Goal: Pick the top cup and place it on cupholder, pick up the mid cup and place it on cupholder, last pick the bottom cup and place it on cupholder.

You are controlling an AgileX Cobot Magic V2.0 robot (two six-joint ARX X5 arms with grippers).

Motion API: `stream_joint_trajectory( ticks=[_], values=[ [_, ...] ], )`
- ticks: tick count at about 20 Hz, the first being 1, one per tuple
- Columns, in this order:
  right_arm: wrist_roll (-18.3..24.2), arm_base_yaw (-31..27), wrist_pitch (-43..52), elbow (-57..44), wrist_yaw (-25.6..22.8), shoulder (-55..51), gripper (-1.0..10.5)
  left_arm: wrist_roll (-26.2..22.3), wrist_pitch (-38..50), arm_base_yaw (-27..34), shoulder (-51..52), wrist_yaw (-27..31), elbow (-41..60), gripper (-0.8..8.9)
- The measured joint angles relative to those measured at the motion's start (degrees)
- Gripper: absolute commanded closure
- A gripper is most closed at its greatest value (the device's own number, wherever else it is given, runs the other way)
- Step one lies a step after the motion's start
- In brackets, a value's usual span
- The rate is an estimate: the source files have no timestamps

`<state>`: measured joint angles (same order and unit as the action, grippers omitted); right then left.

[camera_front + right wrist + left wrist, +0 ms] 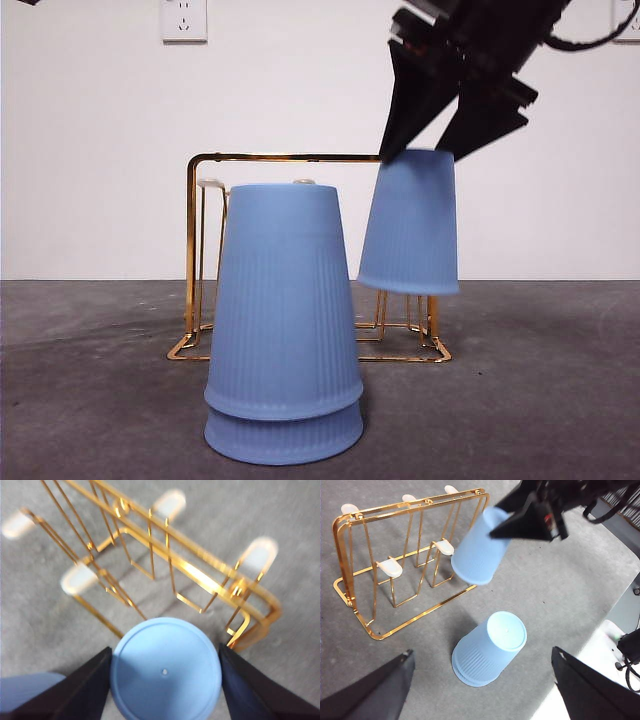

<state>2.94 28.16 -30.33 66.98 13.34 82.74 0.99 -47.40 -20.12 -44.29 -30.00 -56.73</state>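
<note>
My right gripper (418, 155) is shut on a light blue cup (410, 225), which hangs upside down and a little tilted. The cup hovers over the right end of the gold wire cupholder (270, 158), above its white-tipped prongs (390, 567). In the right wrist view the cup's base (165, 670) sits between the jaws, with the cupholder (200, 580) below. A stack of two upside-down blue cups (283, 340) stands on the table in front of the cupholder. My left gripper (481, 651) is open and empty, high above that stack (490, 647).
The table is grey and matte (540, 400). A white wall with a power outlet (184, 18) stands behind. The left wrist view shows the table's edge, with white gear and cables (625, 650) beyond it.
</note>
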Motion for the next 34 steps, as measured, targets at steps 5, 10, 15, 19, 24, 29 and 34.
stream_joint_trajectory(
  ticks=[5,10,15,19,24,29,34],
  values=[
    [-0.39,-0.11,1.81,-0.13,0.42,3.41,7.1,0.0,0.0,0.0,0.0,0.0,0.0,3.77],
    [-0.39,-0.11,2.23,-0.11,0.13,4.13,5.4,0.02,0.0,0.0,-0.02,0.0,0.0,3.69],
    [-0.39,-0.11,0.96,-0.13,-1.53,2.47,4.5,-0.02,0.04,0.0,-0.55,0.0,0.0,2.43],
    [-0.42,-0.11,-1.99,-0.11,-1.53,-5.44,4.5,0.02,1.11,-1.05,-1.97,0.13,0.0,2.43],
    [-0.42,-0.11,-10.36,-0.11,-1.44,-16.79,4.5,1.14,7.17,-8.35,-6.4,5.46,-0.11,2.43],
    [-0.42,-0.09,-21.03,-0.17,-1.27,-24.7,4.6,1.53,12.61,-19.67,-15.43,14.64,-1.33,2.43],
    [-1.95,-0.09,-20.57,-7.13,1.64,-30.93,4.6,0.37,12.55,-27.12,-25.68,24.0,-3.76,2.43]
  ],
)
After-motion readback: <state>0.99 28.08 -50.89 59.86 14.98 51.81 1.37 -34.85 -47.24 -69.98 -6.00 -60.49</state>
